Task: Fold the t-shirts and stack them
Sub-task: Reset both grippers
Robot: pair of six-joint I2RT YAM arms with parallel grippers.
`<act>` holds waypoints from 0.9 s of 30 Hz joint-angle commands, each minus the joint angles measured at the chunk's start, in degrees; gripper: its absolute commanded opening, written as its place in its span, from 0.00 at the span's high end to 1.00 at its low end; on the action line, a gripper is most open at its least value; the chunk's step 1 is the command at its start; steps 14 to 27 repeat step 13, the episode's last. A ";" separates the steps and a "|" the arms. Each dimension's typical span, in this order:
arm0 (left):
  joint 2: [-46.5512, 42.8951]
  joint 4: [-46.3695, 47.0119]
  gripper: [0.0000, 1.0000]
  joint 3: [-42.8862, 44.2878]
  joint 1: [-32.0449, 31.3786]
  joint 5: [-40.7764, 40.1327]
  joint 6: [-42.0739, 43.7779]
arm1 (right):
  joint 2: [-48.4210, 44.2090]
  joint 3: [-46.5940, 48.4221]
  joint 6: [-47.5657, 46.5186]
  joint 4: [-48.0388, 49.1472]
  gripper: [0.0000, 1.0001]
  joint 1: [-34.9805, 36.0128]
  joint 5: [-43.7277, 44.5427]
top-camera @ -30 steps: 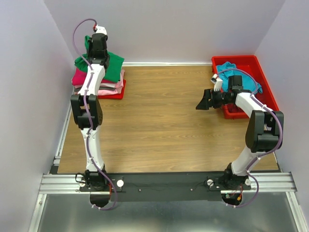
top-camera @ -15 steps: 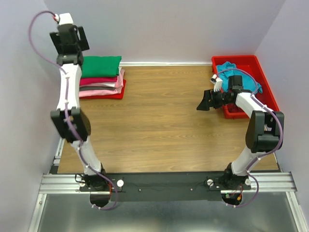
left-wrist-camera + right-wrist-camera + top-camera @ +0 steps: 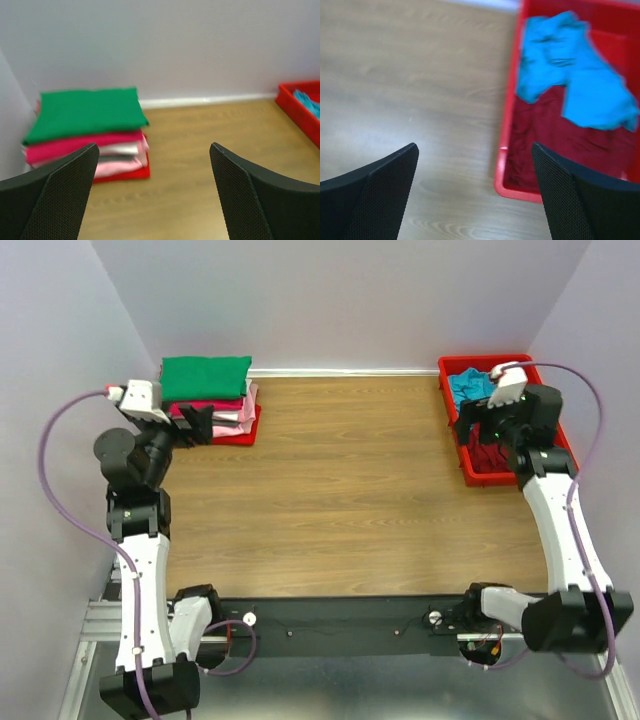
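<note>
Green tee [image 3: 87,112] lies folded flat atop soft, rectangular pink tees [image 3: 75,149].

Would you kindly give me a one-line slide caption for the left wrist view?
Open left end effector facing the folded t-shirt stack, green t-shirt on top.

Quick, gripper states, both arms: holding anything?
Left gripper: open, empty, facing the folded bright green cotton t-shirt.
Right gripper: open, empty, over the red plastic bin's rim.

Robot lab cell — bare walls [image 3: 400,300] (aluminium rail [image 3: 110,618]).
</note>
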 commanded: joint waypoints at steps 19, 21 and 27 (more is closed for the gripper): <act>-7.11 -4.26 0.02 -7.18 -4.43 4.52 0.89 | -15.38 -7.50 16.09 4.95 0.00 0.00 26.38; -7.11 -4.26 0.02 -7.18 -4.43 4.52 0.89 | -15.38 -7.50 16.09 4.95 0.00 0.00 26.38; -7.11 -4.26 0.02 -7.18 -4.43 4.52 0.89 | -15.38 -7.50 16.09 4.95 0.00 0.00 26.38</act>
